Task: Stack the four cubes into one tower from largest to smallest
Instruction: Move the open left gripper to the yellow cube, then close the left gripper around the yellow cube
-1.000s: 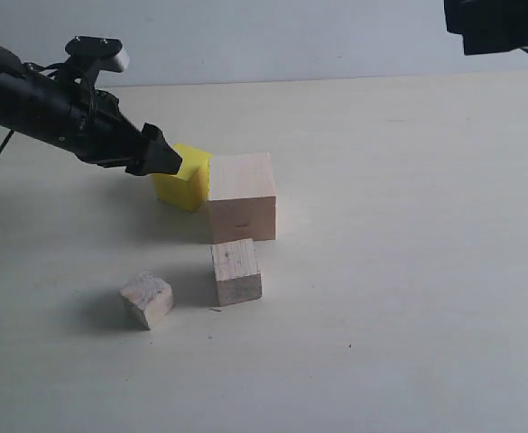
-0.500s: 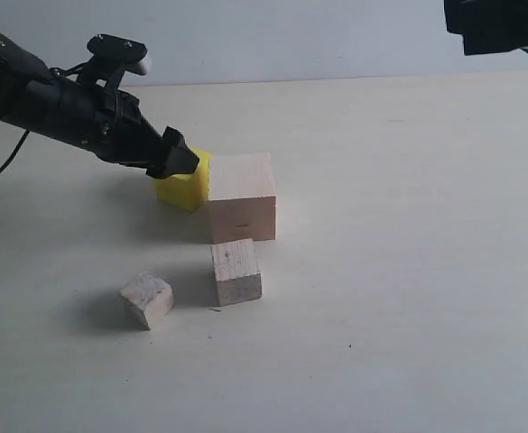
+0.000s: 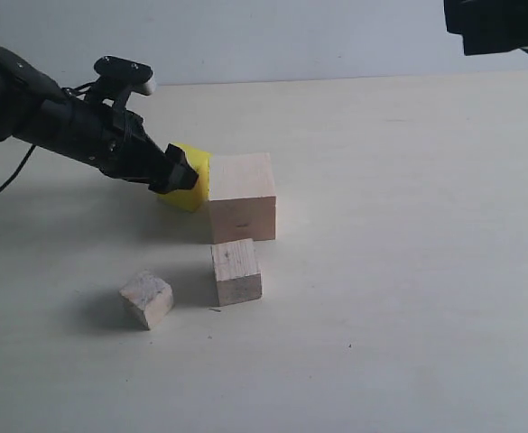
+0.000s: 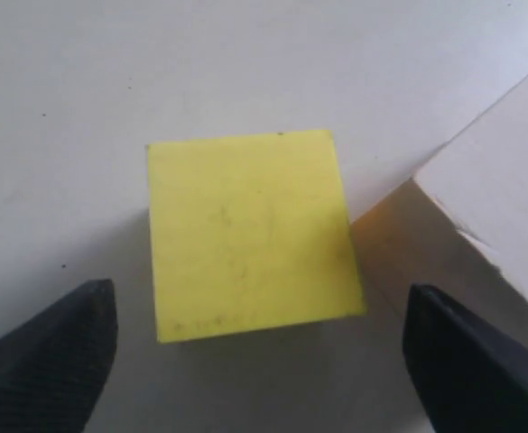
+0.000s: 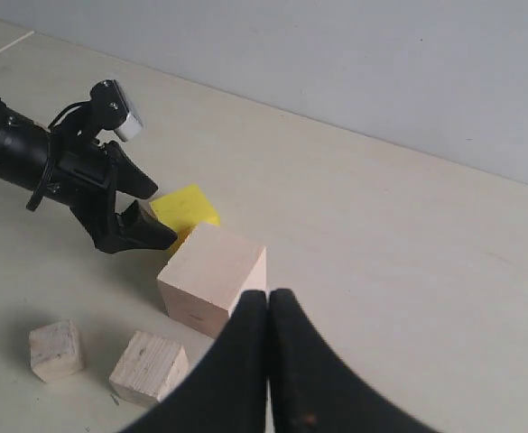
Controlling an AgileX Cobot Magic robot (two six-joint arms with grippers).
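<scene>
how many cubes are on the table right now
4. The yellow cube sits at the open left gripper, beside the large pale cube. The small wood cube lies in front of that, and the smallest greyish cube is left of it. None are stacked or apparently hidden.

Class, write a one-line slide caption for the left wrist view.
Open left gripper frames the yellow cube, beside the large pale cube.
</scene>
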